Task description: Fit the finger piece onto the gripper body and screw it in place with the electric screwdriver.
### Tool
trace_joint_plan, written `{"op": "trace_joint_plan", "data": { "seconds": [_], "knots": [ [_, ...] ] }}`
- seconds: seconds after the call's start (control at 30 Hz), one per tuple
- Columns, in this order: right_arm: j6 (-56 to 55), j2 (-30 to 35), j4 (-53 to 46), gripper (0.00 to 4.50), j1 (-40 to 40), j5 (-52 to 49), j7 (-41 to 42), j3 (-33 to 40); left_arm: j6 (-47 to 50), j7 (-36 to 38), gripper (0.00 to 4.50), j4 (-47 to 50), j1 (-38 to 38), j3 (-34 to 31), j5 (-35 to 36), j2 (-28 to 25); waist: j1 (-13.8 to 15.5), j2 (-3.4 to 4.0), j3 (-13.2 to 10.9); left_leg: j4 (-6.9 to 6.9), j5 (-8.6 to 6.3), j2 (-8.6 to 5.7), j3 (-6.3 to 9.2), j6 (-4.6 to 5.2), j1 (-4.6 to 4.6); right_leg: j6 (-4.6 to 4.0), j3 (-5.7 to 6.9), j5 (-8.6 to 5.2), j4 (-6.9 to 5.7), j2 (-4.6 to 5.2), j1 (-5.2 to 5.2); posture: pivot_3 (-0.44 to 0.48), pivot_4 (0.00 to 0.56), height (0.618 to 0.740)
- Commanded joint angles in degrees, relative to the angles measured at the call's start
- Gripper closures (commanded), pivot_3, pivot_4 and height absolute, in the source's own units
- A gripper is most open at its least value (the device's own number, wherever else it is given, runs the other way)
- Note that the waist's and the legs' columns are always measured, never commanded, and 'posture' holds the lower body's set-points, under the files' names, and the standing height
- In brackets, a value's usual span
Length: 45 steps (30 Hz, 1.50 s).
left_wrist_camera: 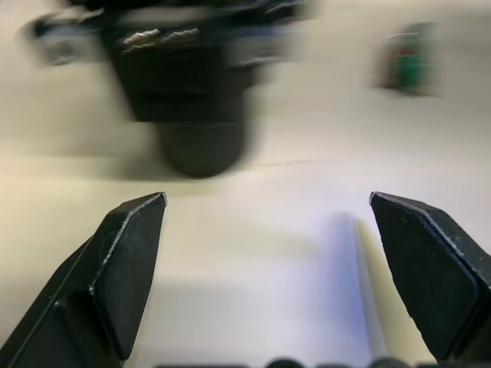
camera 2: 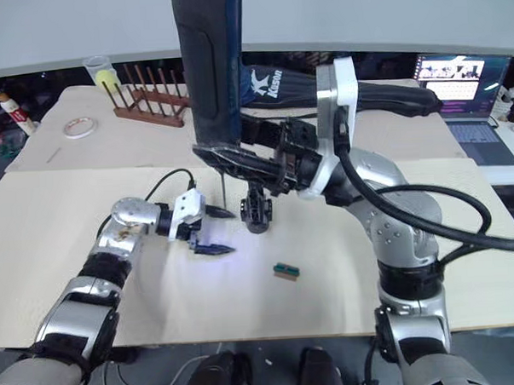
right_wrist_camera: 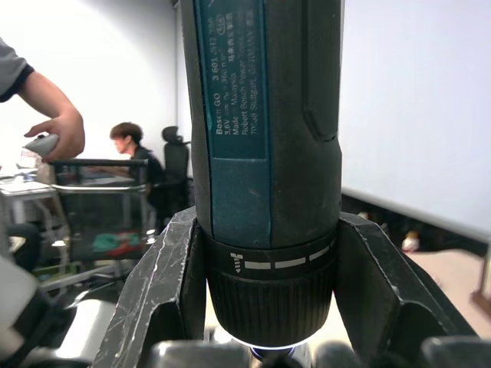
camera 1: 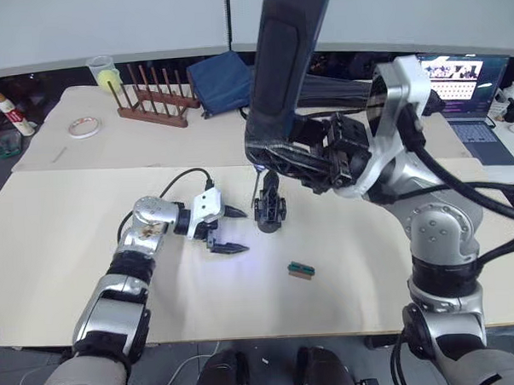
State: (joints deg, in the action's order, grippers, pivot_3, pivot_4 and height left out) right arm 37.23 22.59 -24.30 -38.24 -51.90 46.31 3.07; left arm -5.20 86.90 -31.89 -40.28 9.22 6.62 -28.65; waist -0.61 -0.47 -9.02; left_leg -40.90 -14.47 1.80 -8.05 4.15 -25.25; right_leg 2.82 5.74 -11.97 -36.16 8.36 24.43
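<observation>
The gripper body [camera 1: 269, 207], a chunky black block with a pointed finger on top, stands on the table's middle. The finger piece cannot be told apart as a separate part. My left gripper [camera 1: 232, 230] lies open just left of the body, with nothing between its fingers [left_wrist_camera: 126, 261]; the left wrist view shows the body [left_wrist_camera: 199, 100] blurred ahead. My right gripper [camera 1: 281, 155] is shut on the electric screwdriver [camera 1: 281, 63], held upright. Its thin bit [camera 1: 257, 188] points down just left of the body's top. Both fingers [right_wrist_camera: 165, 284] clamp the screwdriver [right_wrist_camera: 265, 115] near its lit collar.
A small green block [camera 1: 300, 270] lies in front of the body. At the back stand a wooden peg rack [camera 1: 155, 103], a tape roll [camera 1: 83, 127], a cup [camera 1: 103, 73], a blue bag [camera 1: 222, 81] and a laptop [camera 1: 466, 94]. A person's hand [right_wrist_camera: 57, 130] shows in the room behind.
</observation>
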Motion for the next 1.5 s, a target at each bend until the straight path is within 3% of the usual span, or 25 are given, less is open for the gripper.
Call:
{"op": "trace_joint_plan", "data": {
  "seconds": [0.03,0.13,0.2,0.47,0.9,1.5],
  "knots": [
    [-1.9,2.6,-6.2,2.57,4.9,-0.7,1.2,2.1,7.9,3.4,0.0,17.0,4.9,1.2,5.2,-3.0,0.1,0.0,0.0,-0.02,-0.01,-0.01,0.0,0.01,0.0,0.0,0.0,0.0,0.0,0.02,-0.01,0.0,0.15,0.73],
    [-5.2,4.6,-9.2,2.57,11.6,2.0,2.9,1.7,10.8,2.8,0.0,26.0,9.7,2.3,6.8,-4.5,0.3,0.0,0.0,-0.04,-0.01,-0.01,0.01,0.02,0.0,0.01,-0.02,0.0,0.1,0.02,-0.01,0.0,0.15,0.73],
    [-7.9,5.1,-10.7,2.57,17.7,4.7,2.9,2.3,9.5,0.3,0.0,28.9,11.9,2.7,7.4,-2.6,0.4,0.01,0.0,-0.04,-0.01,-0.01,0.02,0.02,0.03,0.0,-0.01,-0.02,0.16,0.01,-0.02,0.0,0.15,0.73],
    [-13.6,3.3,-12.6,2.57,28.0,9.9,-1.0,1.6,12.6,-2.8,0.0,31.5,12.2,4.6,8.3,-1.4,0.6,0.0,0.0,-0.03,0.02,0.01,0.03,-0.03,0.1,-0.04,-0.07,-0.04,0.09,-0.03,0.01,0.0,0.15,0.73],
    [-17.6,2.1,-11.7,2.57,32.9,14.0,-2.9,0.6,17.3,-4.5,0.0,30.6,8.5,6.1,9.4,-0.4,1.1,0.0,0.0,-0.05,0.02,-0.02,0.02,-0.03,0.1,-0.03,-0.08,-0.05,0.11,-0.04,-0.01,0.0,0.15,0.73],
    [-19.4,1.7,-9.7,2.57,33.9,16.1,-2.4,0.1,10.1,-5.2,0.0,23.6,8.3,7.1,6.5,-0.6,1.2,0.0,0.0,-0.06,0.02,-0.02,0.03,-0.03,0.1,-0.03,-0.08,-0.05,0.11,-0.04,-0.02,0.0,0.15,0.73]
  ]
}}
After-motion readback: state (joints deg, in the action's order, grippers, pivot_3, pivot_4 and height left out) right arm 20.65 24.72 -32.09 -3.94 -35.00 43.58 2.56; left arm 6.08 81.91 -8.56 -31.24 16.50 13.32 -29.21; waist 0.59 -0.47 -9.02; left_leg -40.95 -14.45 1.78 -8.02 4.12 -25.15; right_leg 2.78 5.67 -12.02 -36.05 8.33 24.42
